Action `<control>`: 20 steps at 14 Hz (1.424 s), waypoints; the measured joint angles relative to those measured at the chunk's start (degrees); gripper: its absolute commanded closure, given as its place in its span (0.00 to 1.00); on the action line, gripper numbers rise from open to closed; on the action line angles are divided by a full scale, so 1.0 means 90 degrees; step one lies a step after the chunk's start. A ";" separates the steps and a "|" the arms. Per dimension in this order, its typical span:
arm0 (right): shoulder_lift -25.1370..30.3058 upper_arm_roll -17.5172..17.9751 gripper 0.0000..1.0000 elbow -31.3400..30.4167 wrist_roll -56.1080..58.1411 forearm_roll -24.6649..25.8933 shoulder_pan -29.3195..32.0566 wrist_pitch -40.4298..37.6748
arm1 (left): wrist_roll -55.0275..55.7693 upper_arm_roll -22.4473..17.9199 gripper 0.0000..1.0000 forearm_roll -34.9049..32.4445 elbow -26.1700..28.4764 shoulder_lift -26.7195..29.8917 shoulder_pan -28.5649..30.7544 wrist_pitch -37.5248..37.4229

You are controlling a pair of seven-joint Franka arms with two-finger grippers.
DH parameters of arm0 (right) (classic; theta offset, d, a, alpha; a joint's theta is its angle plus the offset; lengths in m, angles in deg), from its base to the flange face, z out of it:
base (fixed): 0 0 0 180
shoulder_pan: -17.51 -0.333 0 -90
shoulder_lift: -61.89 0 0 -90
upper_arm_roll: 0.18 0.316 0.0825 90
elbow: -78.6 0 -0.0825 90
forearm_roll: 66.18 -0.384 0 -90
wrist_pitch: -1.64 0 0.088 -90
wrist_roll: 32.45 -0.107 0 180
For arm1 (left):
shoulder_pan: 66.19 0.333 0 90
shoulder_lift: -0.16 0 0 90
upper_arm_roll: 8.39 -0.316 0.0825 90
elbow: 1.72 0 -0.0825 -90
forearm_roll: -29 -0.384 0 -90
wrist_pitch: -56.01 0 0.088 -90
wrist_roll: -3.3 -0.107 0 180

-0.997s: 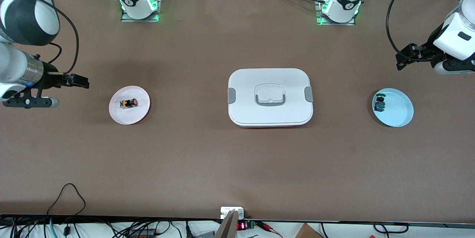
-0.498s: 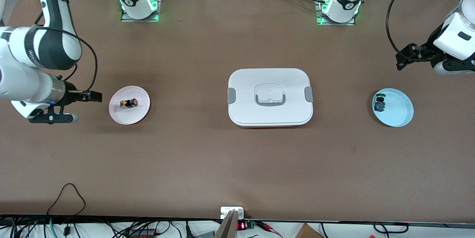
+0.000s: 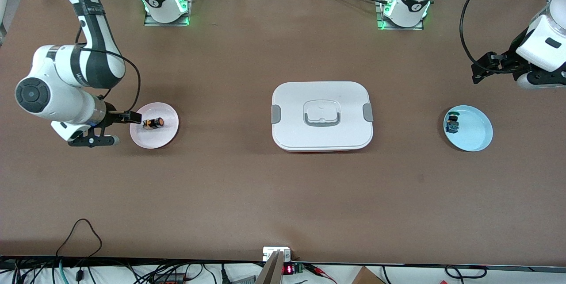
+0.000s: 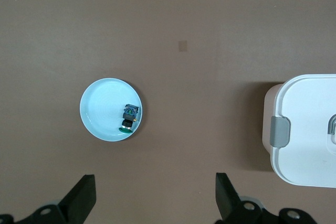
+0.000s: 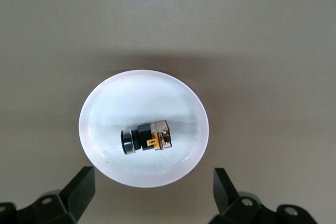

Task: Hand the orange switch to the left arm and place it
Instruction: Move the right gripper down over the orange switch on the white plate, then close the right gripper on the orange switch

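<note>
The orange switch (image 3: pixel 153 123) lies on its side on a pale pink plate (image 3: pixel 167 136) toward the right arm's end of the table; it shows in the right wrist view (image 5: pixel 146 138) on the plate (image 5: pixel 173 98). My right gripper (image 3: pixel 133 117) is open and empty, over the plate's edge beside the switch. The white box (image 3: pixel 322 116) stands in the middle of the table. My left gripper (image 3: pixel 479 71) is open and empty, in the air above the table at the left arm's end, and waits.
A light blue plate (image 3: pixel 475 131) near the left arm's end holds a small black switch with green and blue parts (image 3: pixel 452 124); both show in the left wrist view, plate (image 4: pixel 100 108) and switch (image 4: pixel 128 118). The box's corner (image 4: pixel 304 129) shows there too.
My right arm has swung in over the table and its gripper has moved toward the pink plate, now reaching its edge. The left arm has not moved.
</note>
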 measured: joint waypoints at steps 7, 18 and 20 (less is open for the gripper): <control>-0.0007 0.0000 0.00 -0.0960 0.0019 -0.0300 0.0001 0.1191 | 0.0000 0.0033 0.00 0.0000 -0.0003 0.0000 -0.0014 0.0000; -0.0501 0.0000 0.00 -0.1122 0.1099 -0.0915 0.0000 0.1785 | 0.0016 0.0147 0.00 0.0000 -0.0052 0.0002 -0.0013 -0.0139; -0.0545 0.0001 0.00 -0.1122 0.1259 -0.0924 0.0000 0.1828 | 0.0017 0.0147 0.00 0.0000 -0.0086 0.0001 -0.0012 -0.0145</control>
